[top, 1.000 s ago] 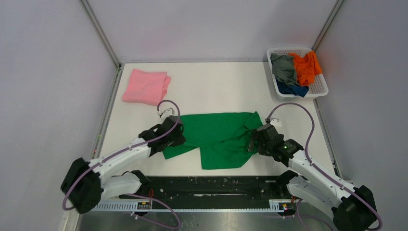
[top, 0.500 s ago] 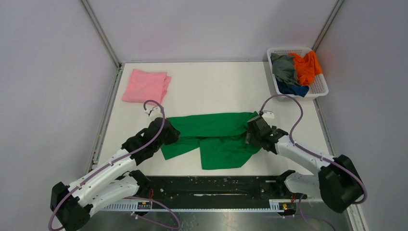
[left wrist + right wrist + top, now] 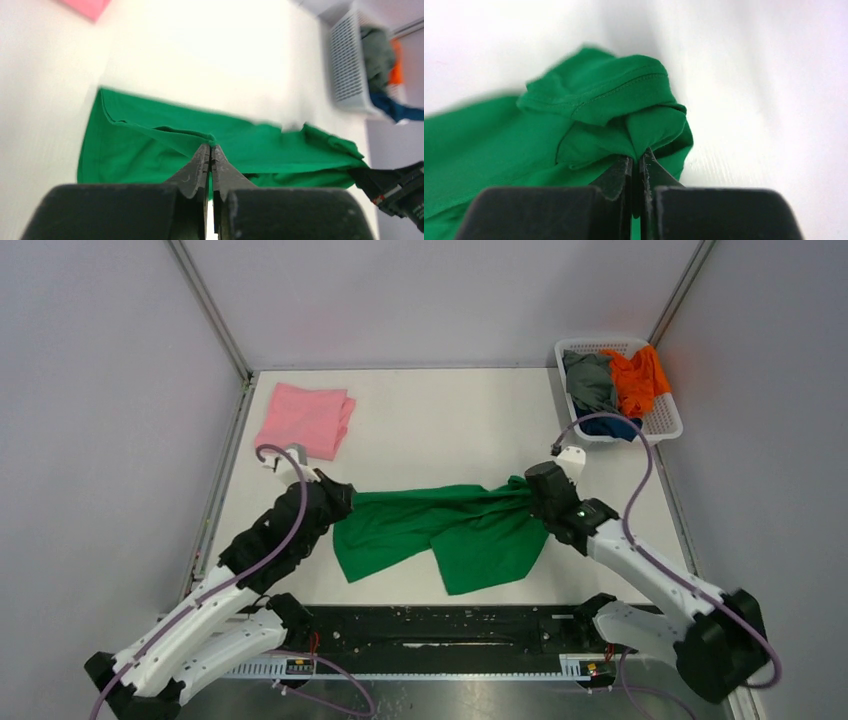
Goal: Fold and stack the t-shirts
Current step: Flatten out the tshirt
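The left gripper and right gripper, each clamped on opposite ends of the green t-shirt, stretch it flat, seemingly for folding.

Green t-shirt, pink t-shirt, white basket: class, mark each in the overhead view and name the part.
green t-shirt [image 3: 450, 530], top external view, middle of spread cloth
pink t-shirt [image 3: 305, 420], top external view, centre of folded top
white basket [image 3: 664, 418], top external view, right wall

The black left gripper is pinching a raised fold of the bright green cloth t-shirt spread over the white tabletop. Far right, a white slatted plastic basket is holding grey cloth, orange cloth and dark blue cloth
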Robot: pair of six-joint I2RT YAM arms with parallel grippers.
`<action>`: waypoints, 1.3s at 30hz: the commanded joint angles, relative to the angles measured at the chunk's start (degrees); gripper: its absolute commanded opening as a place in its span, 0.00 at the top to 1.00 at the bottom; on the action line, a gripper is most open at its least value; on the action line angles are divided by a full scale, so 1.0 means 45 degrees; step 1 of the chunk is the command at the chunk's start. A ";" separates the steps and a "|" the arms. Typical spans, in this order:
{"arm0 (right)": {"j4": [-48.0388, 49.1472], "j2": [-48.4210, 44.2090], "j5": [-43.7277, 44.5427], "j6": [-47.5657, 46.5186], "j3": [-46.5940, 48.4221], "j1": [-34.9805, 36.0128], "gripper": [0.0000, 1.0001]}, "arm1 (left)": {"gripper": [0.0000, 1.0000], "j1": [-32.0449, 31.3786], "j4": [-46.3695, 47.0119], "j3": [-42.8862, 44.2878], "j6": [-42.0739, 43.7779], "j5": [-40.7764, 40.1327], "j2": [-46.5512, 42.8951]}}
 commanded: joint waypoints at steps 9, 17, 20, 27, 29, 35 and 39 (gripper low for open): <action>-0.2473 -0.6746 -0.2619 -0.4773 0.4708 -0.0068 1.00 | 1.00 -0.0041 0.2048 0.4450 0.3120 -0.0669 -0.2433; -0.4448 -0.7891 -0.7065 -0.4590 0.8893 -0.0090 1.00 | 1.00 -0.0042 0.2472 0.6648 0.4016 0.1453 -0.3080; -0.4677 -0.7879 -0.7451 -0.4070 0.9209 -0.0078 1.00 | 1.00 -0.0018 0.2455 0.7105 0.4181 0.1698 -0.3005; -0.5297 -0.6808 -0.6685 -0.3608 0.8801 -0.0078 0.96 | 1.00 -0.0030 0.2403 0.7308 0.4647 -0.0360 -0.1846; -0.5314 -0.6241 -0.5613 -0.3384 0.8357 -0.0087 0.94 | 1.00 -0.0042 0.2360 0.7208 0.4853 -0.2400 -0.0827; -0.4454 -0.3186 -0.0938 -0.2372 0.5937 -0.0139 0.89 | 1.00 0.2518 0.1504 0.7409 0.4184 -0.3429 0.4277; -0.1679 0.0559 -0.3418 -0.2095 0.4653 -0.1645 0.82 | 1.00 0.4982 0.3814 0.7073 0.3548 -0.0502 0.8570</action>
